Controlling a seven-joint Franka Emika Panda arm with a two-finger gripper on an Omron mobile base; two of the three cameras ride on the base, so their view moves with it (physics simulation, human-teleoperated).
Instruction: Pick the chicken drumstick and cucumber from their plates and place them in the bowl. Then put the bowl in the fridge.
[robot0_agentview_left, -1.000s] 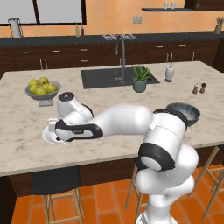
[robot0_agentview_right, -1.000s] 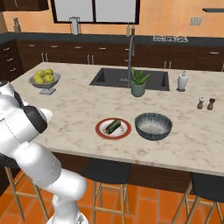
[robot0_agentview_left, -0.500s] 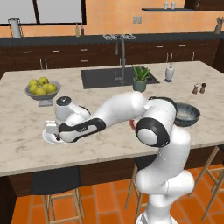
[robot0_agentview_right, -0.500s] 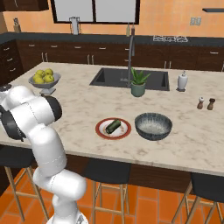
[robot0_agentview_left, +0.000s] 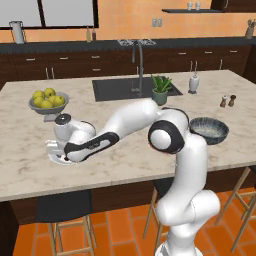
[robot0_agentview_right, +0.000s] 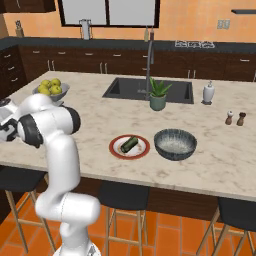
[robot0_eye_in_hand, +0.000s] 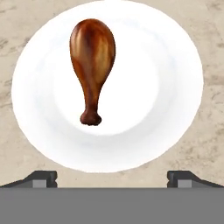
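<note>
Chicken drumstick lies on plain white plate on table, directly beneath hand. Long axis runs up-down in hand view: fat end far, bone end toward jaws. Drumstick left of jaw midline, jaws not yet touching. Jaws wide, empty. Judgement: shift left, then descend. Cucumber on red-rimmed plate, beside bowl.

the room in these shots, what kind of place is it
A rendered home kitchen, most likely: a marble-topped island with a sink and faucet, dark cabinets along the back wall, and stools tucked under the island.
</note>
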